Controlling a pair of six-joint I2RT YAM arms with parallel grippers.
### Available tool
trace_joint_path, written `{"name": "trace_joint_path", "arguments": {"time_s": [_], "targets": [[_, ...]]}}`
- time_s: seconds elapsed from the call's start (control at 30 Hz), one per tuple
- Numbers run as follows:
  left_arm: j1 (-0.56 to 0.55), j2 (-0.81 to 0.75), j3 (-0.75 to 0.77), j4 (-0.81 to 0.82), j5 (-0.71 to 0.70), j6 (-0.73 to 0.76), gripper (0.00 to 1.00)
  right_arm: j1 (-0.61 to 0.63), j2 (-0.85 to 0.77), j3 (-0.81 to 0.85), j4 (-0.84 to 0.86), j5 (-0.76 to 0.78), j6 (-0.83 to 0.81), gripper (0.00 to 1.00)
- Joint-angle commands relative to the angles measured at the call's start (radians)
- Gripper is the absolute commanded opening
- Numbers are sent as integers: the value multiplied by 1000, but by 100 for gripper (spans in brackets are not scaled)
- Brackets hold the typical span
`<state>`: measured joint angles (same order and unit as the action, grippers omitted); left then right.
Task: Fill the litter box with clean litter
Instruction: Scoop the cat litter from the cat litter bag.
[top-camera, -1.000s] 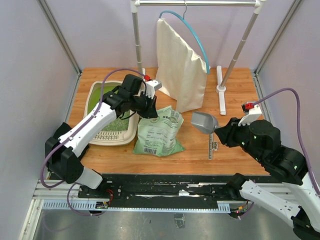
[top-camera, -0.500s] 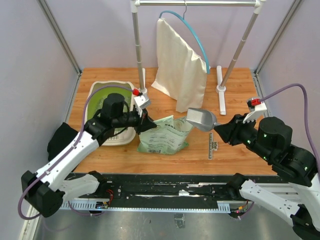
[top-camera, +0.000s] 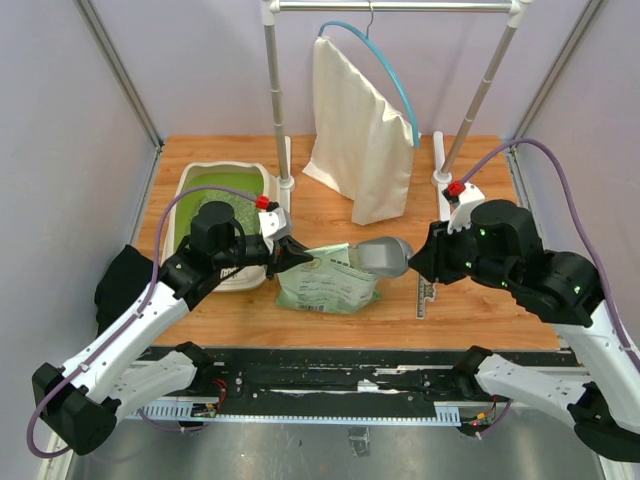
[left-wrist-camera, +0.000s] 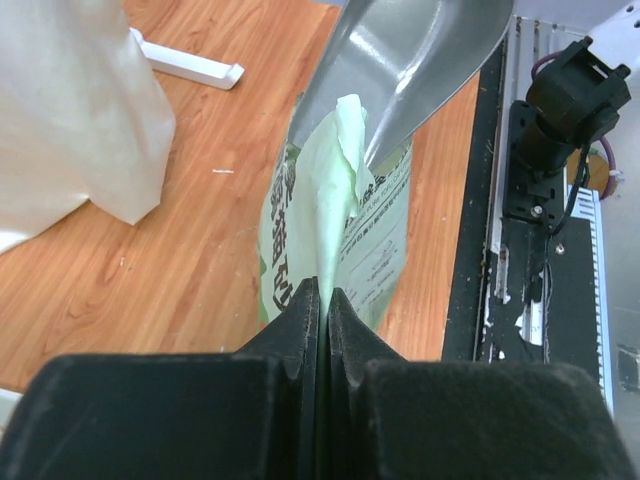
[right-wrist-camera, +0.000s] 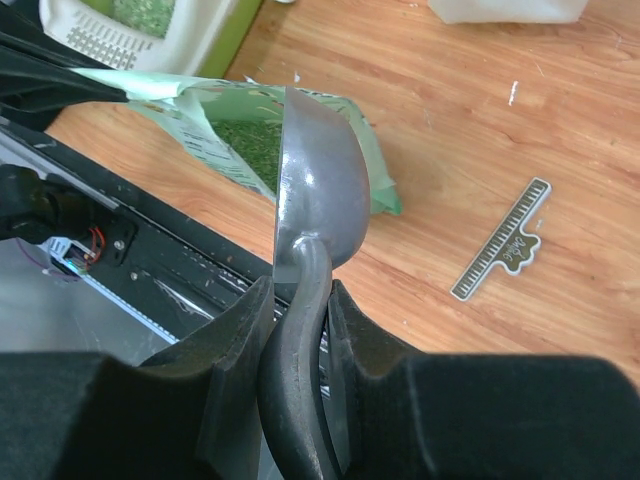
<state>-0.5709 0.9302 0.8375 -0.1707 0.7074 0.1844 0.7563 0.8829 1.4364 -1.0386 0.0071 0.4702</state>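
Status: left pincer (left-wrist-camera: 322, 288) clamps the bag (top-camera: 325, 285) edge; right pincer (right-wrist-camera: 300, 292) grips the scoop (right-wrist-camera: 320, 190), its bowl ahead at the bag mouth. The litter box (top-camera: 190, 185) near the left pincer holds some litter (top-camera: 226, 206); more scooping judged needed.

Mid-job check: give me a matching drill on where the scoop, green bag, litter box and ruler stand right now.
1 scoop
2 green bag
3 litter box
4 ruler

A edge pinched by left gripper
B flat, right of the bag
C handle in right gripper
D far left, some litter inside

Pairs: 1-C, 2-A, 3-D, 4-B
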Motion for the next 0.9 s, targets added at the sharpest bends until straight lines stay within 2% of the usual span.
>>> {"name": "trace_joint_path", "arguments": {"time_s": [0.0,0.33,0.6,0.87], "targets": [[-7,-19,25,99,59,39,0,-17,-4,30,-32,11,-37,1],[-10,-5,29,61,32,73,0,-17,136,57,-173,-7,-77,1],[-110,35,48,68,-27,110,0,-16,211,-14,-78,-119,-37,1],[-134,8,-7,151,-110,65,1,-14,303,-76,-24,-115,-7,1]]}}
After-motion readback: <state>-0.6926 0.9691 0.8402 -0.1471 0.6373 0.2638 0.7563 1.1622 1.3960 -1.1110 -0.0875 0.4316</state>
